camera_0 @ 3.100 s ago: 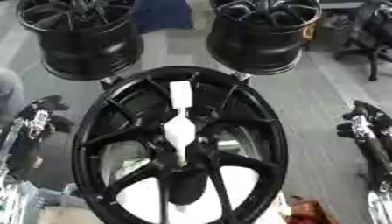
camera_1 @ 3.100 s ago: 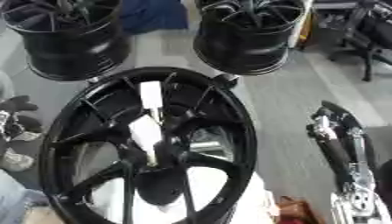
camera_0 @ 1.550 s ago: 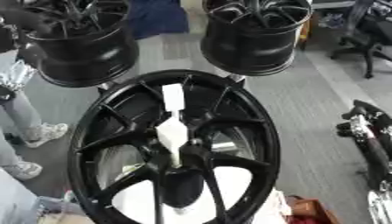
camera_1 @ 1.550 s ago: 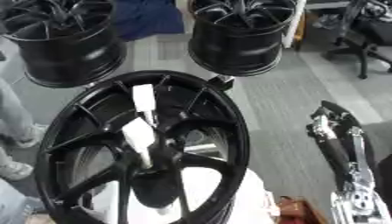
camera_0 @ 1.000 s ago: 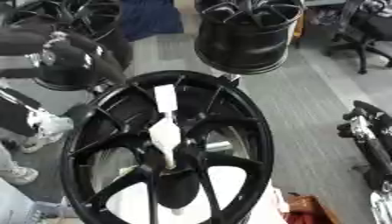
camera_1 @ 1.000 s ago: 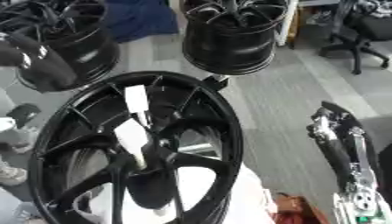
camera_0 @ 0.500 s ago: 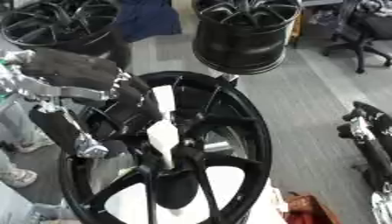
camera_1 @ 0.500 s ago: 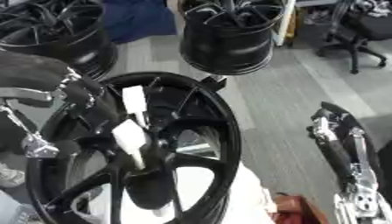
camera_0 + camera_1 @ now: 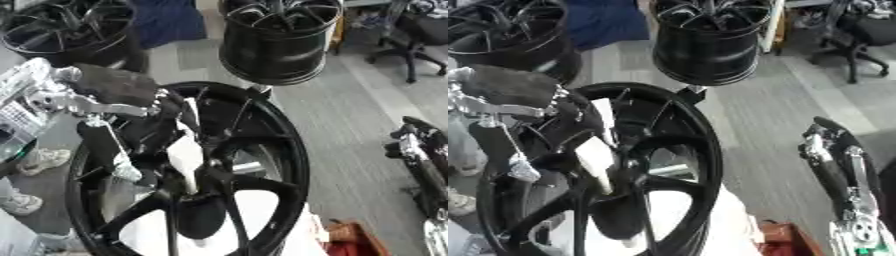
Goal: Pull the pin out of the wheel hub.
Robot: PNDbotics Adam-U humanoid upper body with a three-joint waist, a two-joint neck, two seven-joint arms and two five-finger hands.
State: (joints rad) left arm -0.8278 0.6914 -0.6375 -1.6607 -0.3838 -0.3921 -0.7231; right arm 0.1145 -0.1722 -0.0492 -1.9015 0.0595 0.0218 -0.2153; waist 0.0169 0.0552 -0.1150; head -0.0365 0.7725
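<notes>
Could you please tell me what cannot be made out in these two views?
- Left hand: blurred over the white pin; fingers and any contact unclear in both views.
- Pin's lower end: lost behind the wheel hub spokes.

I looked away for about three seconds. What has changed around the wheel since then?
The left hand has come in from the left, over the rim of the wheel, and now reaches the white pin at the hub; whether its fingers have closed on the pin cannot be told. The pin still stands in the hub. The right hand stays idle at the right edge.
</notes>
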